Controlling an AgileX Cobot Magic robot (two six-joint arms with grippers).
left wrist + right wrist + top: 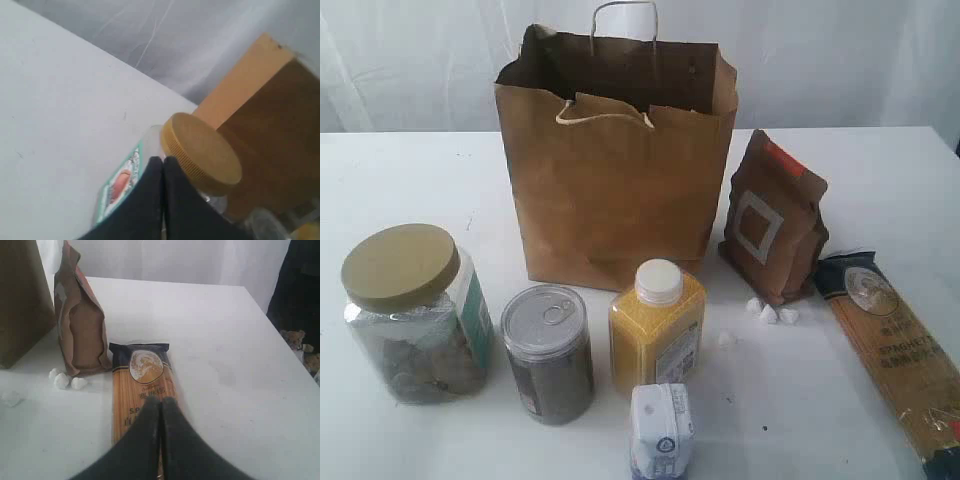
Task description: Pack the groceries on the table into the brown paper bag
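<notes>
Exterior view: the brown paper bag [615, 170] stands upright at upper centre of the table [400, 180], mouth open. At lower left I see the clear jar with gold lid [415, 315]; to its right are the pull-tab can [548, 352] and the yellow bottle with white cap [657, 330]. At the bottom edge, just below the bottle, is the small white carton [661, 430]. The brown pouch with white square [772, 220] stands just right of the bag, with small white crumbs [772, 312] at its foot. The spaghetti pack [895, 350] lies flat toward the right edge. Wrist views: my left gripper [163, 165] has its fingers pressed together on nothing, tips seen against the jar. My right gripper [160, 402] is likewise closed and empty, seen against the spaghetti pack.
</notes>
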